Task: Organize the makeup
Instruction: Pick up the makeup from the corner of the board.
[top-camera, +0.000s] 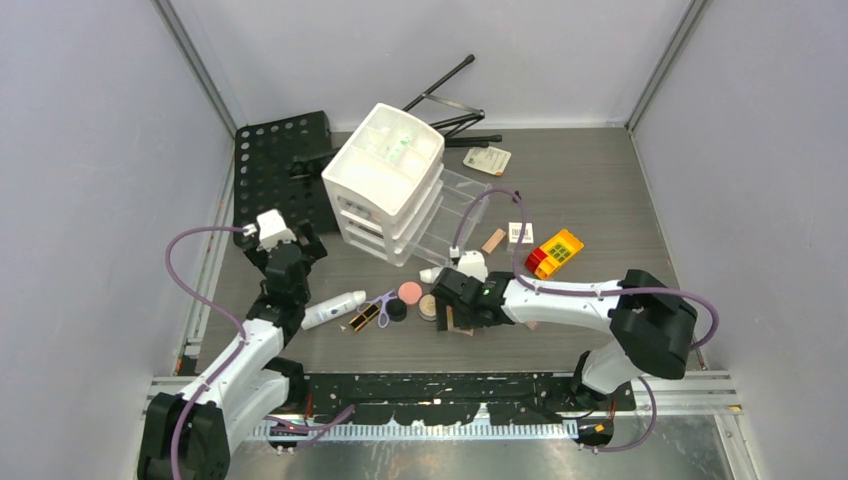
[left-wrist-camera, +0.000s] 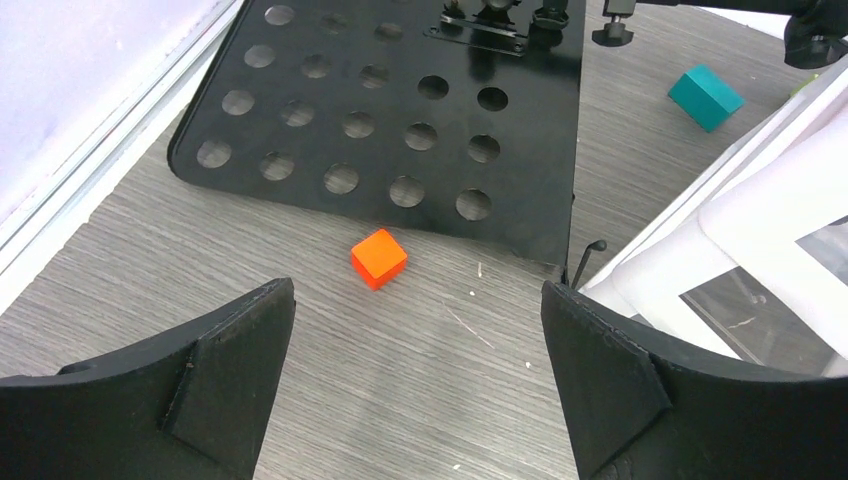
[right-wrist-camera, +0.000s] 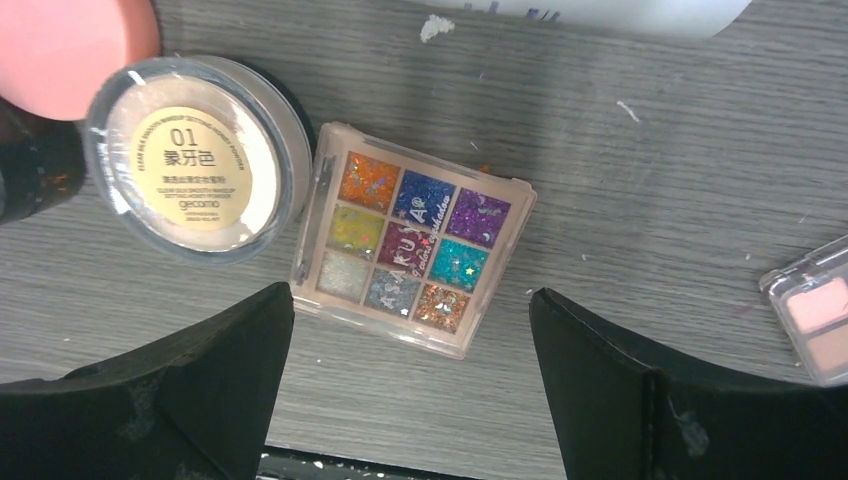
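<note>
At the far left one black perforated plate (top-camera: 280, 170) lies flat. The left gripper (left-wrist-camera: 415, 290) hovers before it with its two fingers spread wide and nothing between them, over bare table. One orange cube (left-wrist-camera: 379, 257) sits just in front of the plate's edge, and one teal block (left-wrist-camera: 706, 96) lies farther back, to the right. Next comes one white drawer organiser (top-camera: 385, 180), standing behind the makeup. The makeup lies in a loose row on the table in front of it. It starts with one long white bottle (top-camera: 333, 310) and one black-gold lipstick (top-camera: 366, 318), followed by one round pink compact (top-camera: 410, 292) and one round powder jar (right-wrist-camera: 195, 155) with a pale lid. A second white bottle (top-camera: 432, 274) lies just behind these. Just beside the jar lies one eyeshadow palette (right-wrist-camera: 413, 251) with nine coloured pans, three rows of three. The right gripper (right-wrist-camera: 410, 295) hangs over this palette, fingers spread to either side of it and pinching nothing. One small blush compact (right-wrist-camera: 815, 310) shows at the right edge of the wrist view. Farther right on the table are one tan wooden block (top-camera: 493, 240), one white card (top-camera: 520, 232) and one red-and-yellow block (top-camera: 554, 252).
</note>
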